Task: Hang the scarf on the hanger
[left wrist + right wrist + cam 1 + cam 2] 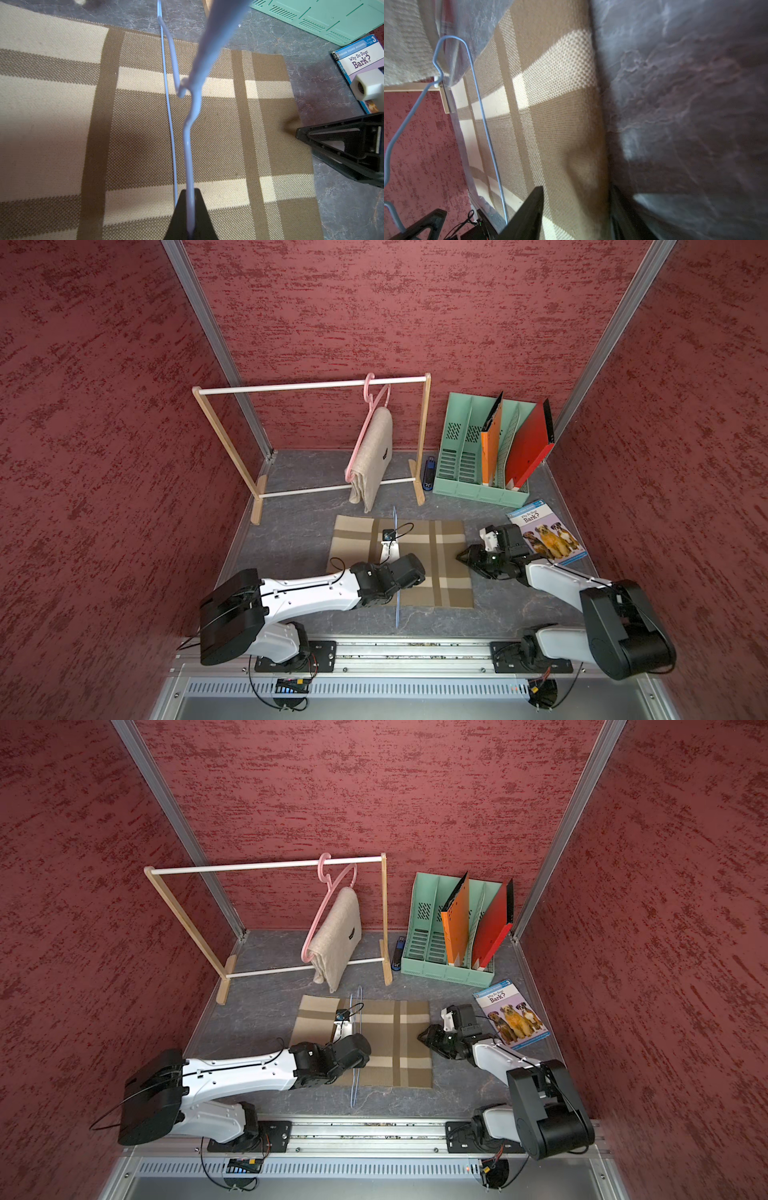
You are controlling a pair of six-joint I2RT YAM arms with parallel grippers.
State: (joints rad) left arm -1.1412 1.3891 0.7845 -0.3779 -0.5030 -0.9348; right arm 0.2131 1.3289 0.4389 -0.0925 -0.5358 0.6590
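Observation:
The brown and beige plaid scarf (440, 568) (399, 1048) lies flat on the grey table, and it also fills the left wrist view (124, 124). A thin blue wire hanger (397, 614) (353, 1094) stands on edge above the scarf's middle. My left gripper (401, 572) (190, 218) is shut on the hanger's wire (188, 135). My right gripper (467, 558) (428, 1036) (575, 191) sits low at the scarf's right edge. Its jaws stand apart, one over the cloth, one over the table. The scarf's edge (583, 166) puckers between them.
A wooden rack (311, 385) stands at the back, with a pink hanger (374, 393) carrying a folded beige cloth (372, 456). To its right are a blue stapler (429, 473), a green file organiser (461, 448) with orange and red folders, and a dog book (544, 535).

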